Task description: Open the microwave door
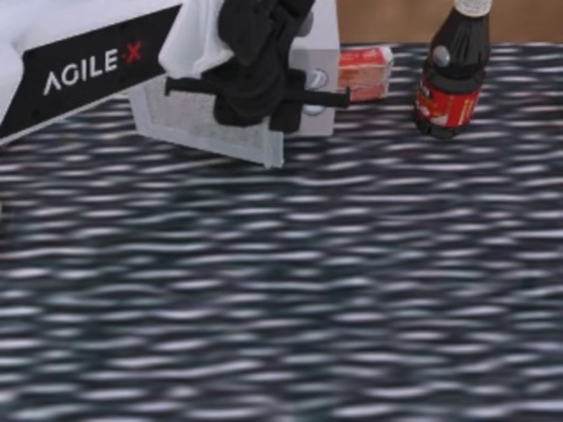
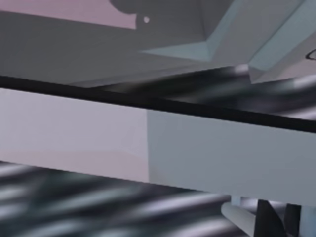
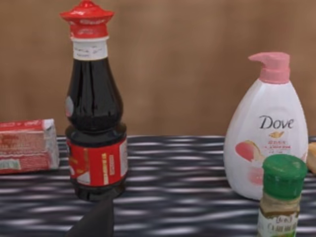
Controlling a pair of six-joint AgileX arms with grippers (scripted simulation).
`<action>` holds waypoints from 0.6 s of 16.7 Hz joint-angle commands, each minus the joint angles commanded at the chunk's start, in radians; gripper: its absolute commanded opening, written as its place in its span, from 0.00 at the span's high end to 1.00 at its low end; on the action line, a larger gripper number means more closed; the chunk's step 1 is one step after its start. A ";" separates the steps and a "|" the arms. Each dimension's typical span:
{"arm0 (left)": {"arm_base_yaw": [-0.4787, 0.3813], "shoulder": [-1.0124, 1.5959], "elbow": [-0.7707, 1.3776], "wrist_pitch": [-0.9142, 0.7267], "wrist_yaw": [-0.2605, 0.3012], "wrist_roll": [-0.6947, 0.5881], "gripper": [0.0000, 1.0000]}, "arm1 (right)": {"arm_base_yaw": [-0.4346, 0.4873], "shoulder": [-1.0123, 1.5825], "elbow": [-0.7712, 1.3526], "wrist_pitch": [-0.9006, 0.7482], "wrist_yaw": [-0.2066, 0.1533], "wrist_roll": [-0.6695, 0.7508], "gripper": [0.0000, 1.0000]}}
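Backdrop: brown wall behind a bench [image 1: 281,308] covered in a dark, wavy black-and-white pattern.
Microwave [image 1: 321,35]: light grey box at the far edge of the bench, left of centre in the top view, largely hidden under the left arm.
Microwave door [image 1: 211,123]: swung partly outward from the box, its speckled mesh window facing the near-left; its free edge juts toward the near side, just below the left claw.
Left arm: white with the AgileX lettering, reaching in from the top view's left.
Left claw [image 1: 264,92]: black, right over the top edge of the door, at the front of the microwave — whether its fingers are clenched or released I cannot tell.
Left wrist view: very close grey panels and a dark edge, with the patterned bench beyond; too close to sort out further.
Red-and-white box [image 1: 365,72]: lying on the bench just right of the microwave, beyond the left claw.
Soy sauce bottle [image 1: 451,75]: dark, red label, red cap — upright, further right of the box.
Right claw [image 3: 96,219]: only a dark tip shows in its own wrist view, close in front of the soy sauce bottle; its state I cannot tell.
Dove pump bottle [image 3: 265,133]: white with a pink pump, standing well to the side of the soy sauce bottle.
Green-capped jar [image 3: 281,197]: nearer the right claw than the Dove bottle, overlapping its lower part.
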 joint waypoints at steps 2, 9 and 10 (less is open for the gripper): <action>0.000 0.000 0.000 0.000 0.000 0.000 1.00 | 0.000 0.000 0.000 0.000 0.000 0.000 0.00; 0.000 0.000 0.000 0.000 0.000 0.000 1.00 | 0.000 0.000 0.000 0.000 0.000 0.000 0.00; -0.007 0.004 -0.002 0.000 0.005 -0.004 1.00 | 0.000 0.000 0.000 0.000 0.000 0.000 0.00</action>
